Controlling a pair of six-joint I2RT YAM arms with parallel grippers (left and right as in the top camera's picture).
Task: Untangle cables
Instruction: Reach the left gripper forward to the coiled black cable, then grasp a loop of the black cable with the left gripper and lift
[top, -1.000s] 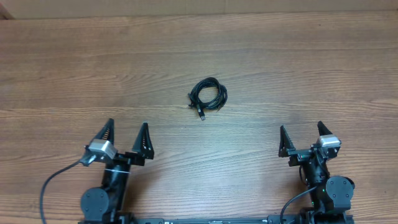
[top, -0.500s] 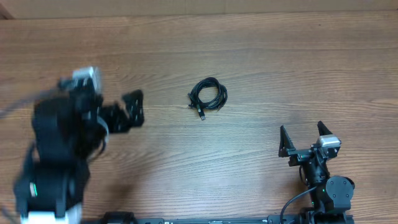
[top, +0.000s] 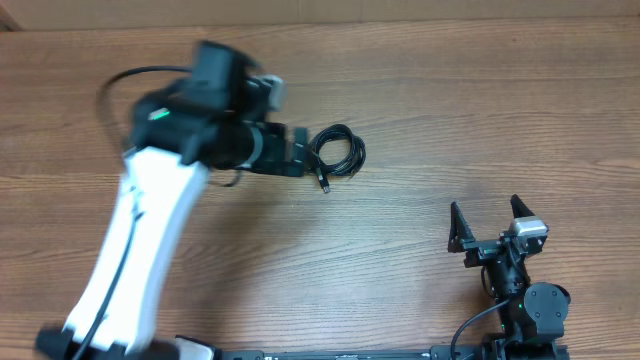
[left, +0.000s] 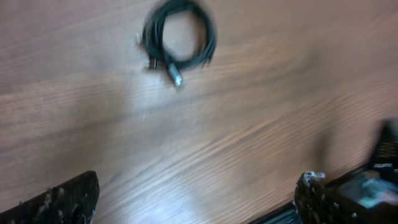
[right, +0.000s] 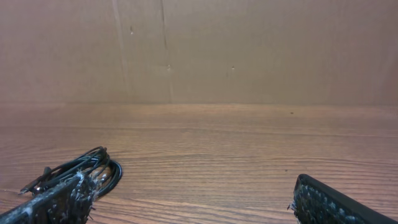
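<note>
The cables (top: 337, 150) lie as one small black coil with a plug end sticking out, on the wooden table (top: 450, 100) just above its middle. My left gripper (top: 300, 152) hovers right beside the coil's left edge. In the blurred left wrist view the cables (left: 177, 40) sit at the top and the left gripper (left: 193, 202) is open wide, with only bare wood between its fingers. My right gripper (top: 490, 222) is open near the front right, far from the coil. In the right wrist view the cables (right: 78, 171) lie ahead on the left, with nothing inside the right gripper (right: 193, 205).
The left arm's white link (top: 140, 250) stretches diagonally over the table's left side. A brown cardboard wall (right: 199, 50) stands along the far edge of the table.
The left arm swung from the front left edge out across the table to the coil's left side, its gripper staying open. The right arm and the cables have not moved.
</note>
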